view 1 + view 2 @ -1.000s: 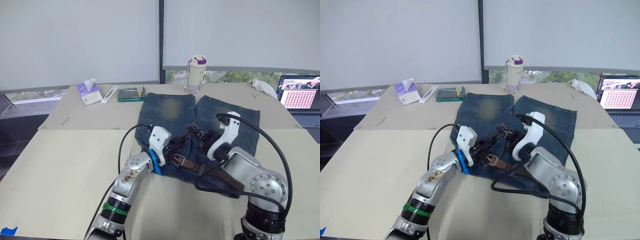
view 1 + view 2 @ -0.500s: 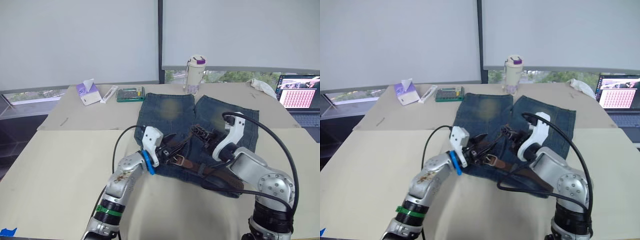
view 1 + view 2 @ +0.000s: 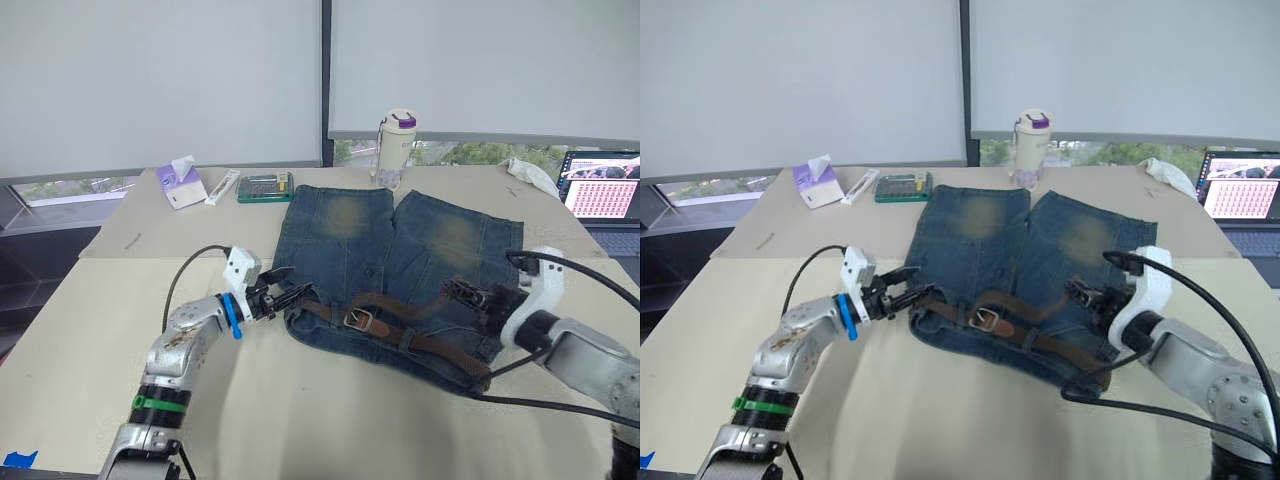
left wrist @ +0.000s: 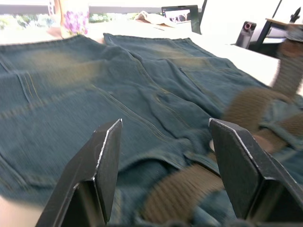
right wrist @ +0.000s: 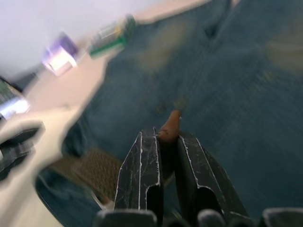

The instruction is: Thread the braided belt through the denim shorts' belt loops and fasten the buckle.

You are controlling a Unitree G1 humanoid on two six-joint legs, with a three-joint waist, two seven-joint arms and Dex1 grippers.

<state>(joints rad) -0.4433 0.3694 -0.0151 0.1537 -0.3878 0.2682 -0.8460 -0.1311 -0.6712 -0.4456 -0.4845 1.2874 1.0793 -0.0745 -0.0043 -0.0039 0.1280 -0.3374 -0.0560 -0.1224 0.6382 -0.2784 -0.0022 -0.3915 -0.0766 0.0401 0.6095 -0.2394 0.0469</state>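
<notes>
The denim shorts [image 3: 400, 250] lie flat, waistband toward me and legs pointing away. The braided belt [image 3: 430, 345] runs along the waistband, with the silver buckle [image 3: 358, 320] near its middle. A belt loop [image 3: 404, 339] crosses the strap just right of the buckle. My left gripper [image 3: 283, 297] stands open at the shorts' left waistband corner with nothing between its fingers [image 4: 106, 156]; the strap [image 4: 184, 194] lies just beyond them. My right gripper [image 3: 465, 293] is over the right side of the shorts, shut on the belt's tapered tip [image 5: 171, 124].
At the far table edge stand a cream bottle with a purple lid [image 3: 397, 147], a green box [image 3: 264, 187], a purple tissue pack [image 3: 183, 185] and a white cloth [image 3: 530, 175]. A laptop [image 3: 603, 190] sits far right. Bare table lies left of the shorts.
My left gripper opened, let go of the belt and drew back left to the shorts' edge. The right gripper moved right with the belt tip, pulling the strap out.
</notes>
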